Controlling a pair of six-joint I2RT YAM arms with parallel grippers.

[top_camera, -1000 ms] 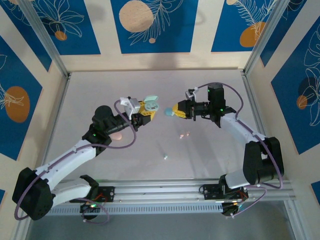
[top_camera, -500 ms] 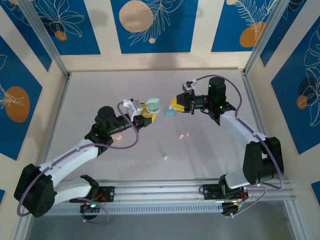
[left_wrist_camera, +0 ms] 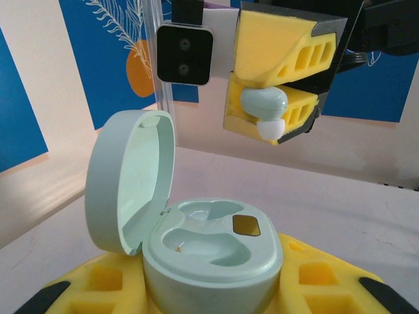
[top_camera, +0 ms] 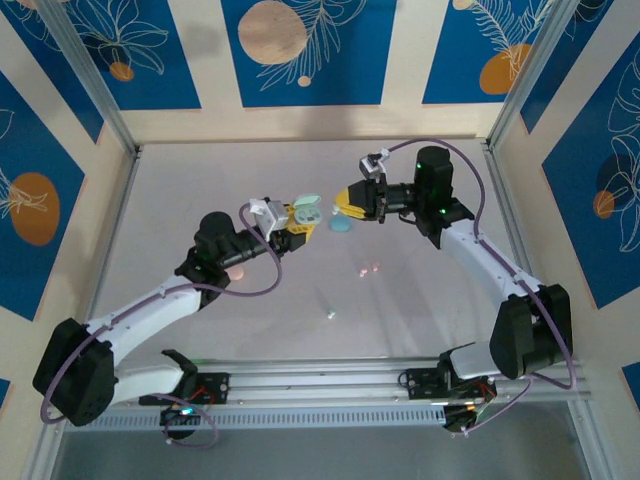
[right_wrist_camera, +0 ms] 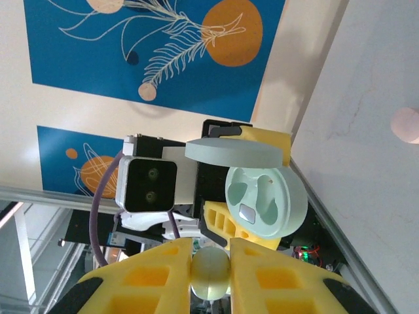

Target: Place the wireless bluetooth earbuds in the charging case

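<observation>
My left gripper [top_camera: 298,219] is shut on the mint charging case [left_wrist_camera: 213,252], which it holds off the table. The lid [left_wrist_camera: 131,176] stands open and both sockets are empty. My right gripper [top_camera: 347,207] is shut on a mint earbud [right_wrist_camera: 211,271] with a white tip [left_wrist_camera: 268,129]. It hovers just right of the case and faces it across a small gap. In the right wrist view the case's open face [right_wrist_camera: 265,203] lies straight ahead of the earbud. Tiny pink earbuds [top_camera: 368,268] and a pale one [top_camera: 330,315] lie on the table.
A pale blue-green round piece [top_camera: 341,224] lies on the table below the two grippers. A pink case [top_camera: 233,270] sits under my left arm. Metal frame rails [top_camera: 490,150] and patterned walls bound the white table [top_camera: 180,200].
My right gripper has moved up and a little toward the back with the earbud. My left gripper has shifted slightly right with the case, and the gap between them has narrowed.
</observation>
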